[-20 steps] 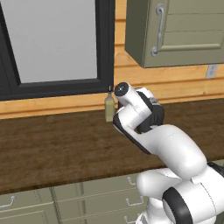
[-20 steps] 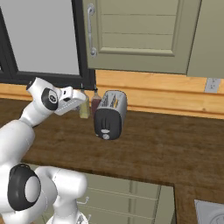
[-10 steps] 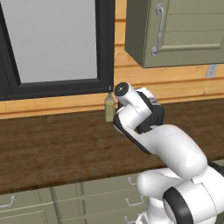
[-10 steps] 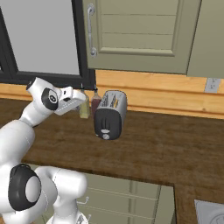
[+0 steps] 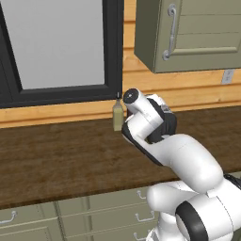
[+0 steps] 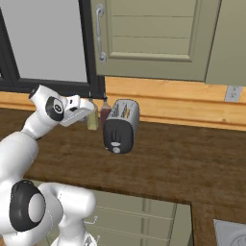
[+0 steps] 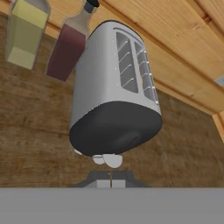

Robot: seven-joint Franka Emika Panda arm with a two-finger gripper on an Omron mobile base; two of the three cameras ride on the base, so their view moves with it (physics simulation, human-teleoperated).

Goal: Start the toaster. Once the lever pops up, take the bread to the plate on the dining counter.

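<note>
The toaster (image 6: pixel 120 126) stands on the dark wood counter (image 6: pixel 182 163) against the wooden wall, its dark end face with pale knobs (image 7: pixel 109 160) turned toward me. In the hand view the toaster (image 7: pixel 116 96) is close ahead, its two slots on top. I cannot make out the bread in the slots. My gripper (image 7: pixel 110 178) is shut with nothing in it, its tips pressed together just short of the knobs. Seen from the right base, my gripper (image 6: pixel 92 110) hangs a little left of the toaster. The plate and the dining counter are out of view.
A yellowish bottle (image 7: pixel 24 35) and a dark red bottle (image 7: pixel 68 48) stand by the wall just left of the toaster. A wall cabinet (image 6: pixel 153 38) hangs above, with a dark-framed window (image 5: pixel 56 47) to its left. A sink corner (image 6: pixel 230 235) shows at lower right.
</note>
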